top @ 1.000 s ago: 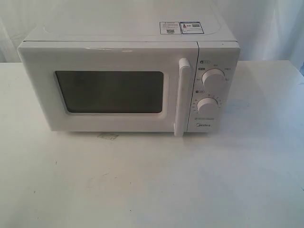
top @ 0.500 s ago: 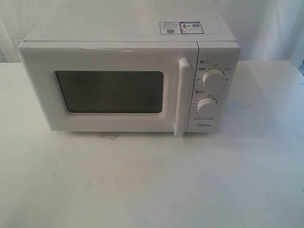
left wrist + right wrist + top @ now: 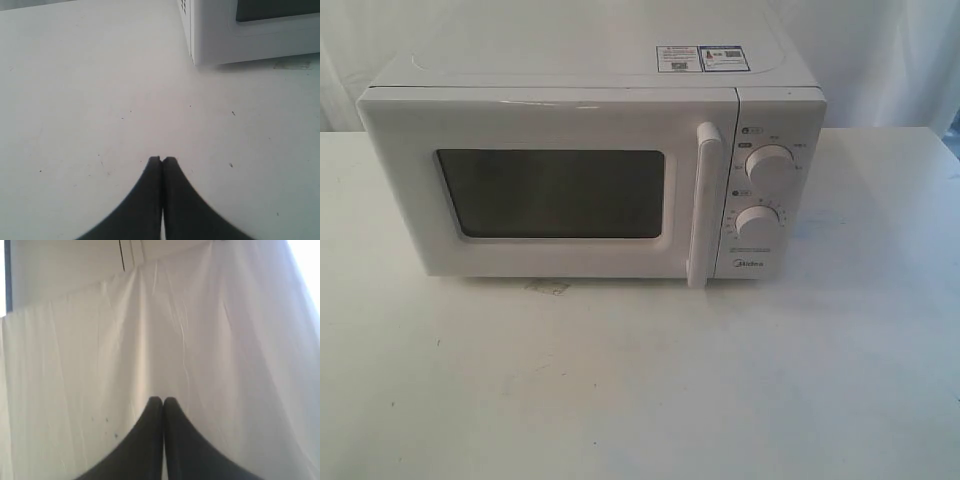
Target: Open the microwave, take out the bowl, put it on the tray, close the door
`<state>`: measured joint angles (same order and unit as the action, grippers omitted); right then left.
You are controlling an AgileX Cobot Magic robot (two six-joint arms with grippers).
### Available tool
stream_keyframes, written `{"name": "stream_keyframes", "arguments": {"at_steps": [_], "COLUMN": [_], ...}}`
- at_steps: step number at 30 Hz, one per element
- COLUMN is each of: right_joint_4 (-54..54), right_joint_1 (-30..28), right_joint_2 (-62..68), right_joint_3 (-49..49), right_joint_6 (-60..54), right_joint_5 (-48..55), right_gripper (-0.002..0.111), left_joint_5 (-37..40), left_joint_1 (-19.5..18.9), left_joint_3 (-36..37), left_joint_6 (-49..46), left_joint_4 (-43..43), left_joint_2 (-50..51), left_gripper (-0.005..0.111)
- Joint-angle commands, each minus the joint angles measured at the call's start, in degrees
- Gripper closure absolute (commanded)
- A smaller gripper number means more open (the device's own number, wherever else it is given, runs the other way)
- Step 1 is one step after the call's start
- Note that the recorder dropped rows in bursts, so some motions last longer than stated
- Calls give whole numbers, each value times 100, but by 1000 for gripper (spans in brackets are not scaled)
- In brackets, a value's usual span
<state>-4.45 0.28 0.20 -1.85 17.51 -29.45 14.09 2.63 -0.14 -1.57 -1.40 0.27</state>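
No step is complete. The white boxy microwave [image 3: 590, 120] stands on the white surface [image 3: 640, 390] with its white hinged door [image 3: 550, 125] shut and its tall vertical handle [image 3: 703, 205] untouched. The bowl is not visible; the dark window [image 3: 552, 193] shows nothing inside. No tray is in view. Left and right jaws are each pressed together, empty, clear of the microwave. All four steps are left to do.
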Motion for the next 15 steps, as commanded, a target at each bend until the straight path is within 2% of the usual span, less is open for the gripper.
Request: {"name": "stream_keyframes", "arguments": {"at_steps": [1, 3, 5, 11, 15], "right_joint_4": [-465, -901, -813, 173, 1865], "right_joint_1": [30, 39, 39, 142, 373], "right_joint_2": [371, 1146, 1976, 3306, 3859], "right_joint_3": [-1318, -2229, -2718, -2761, -2761], "right_joint_6": [502, 1119, 1277, 637, -1504], "right_joint_5": [991, 2557, 3912, 4872, 5303], "right_gripper": [108, 108, 108, 108, 108], "left_joint_5": [12, 12, 12, 12, 12], "left_joint_1": [-30, -30, -30, -30, -30], "left_joint_3": [14, 14, 14, 14, 14], "left_joint_6": [5, 5, 5, 5, 5], "left_joint_4": [-31, -31, -31, -31, -31], "left_joint_2": [-27, -27, -27, -27, -27], "left_gripper": [107, 107, 107, 107, 107]}}
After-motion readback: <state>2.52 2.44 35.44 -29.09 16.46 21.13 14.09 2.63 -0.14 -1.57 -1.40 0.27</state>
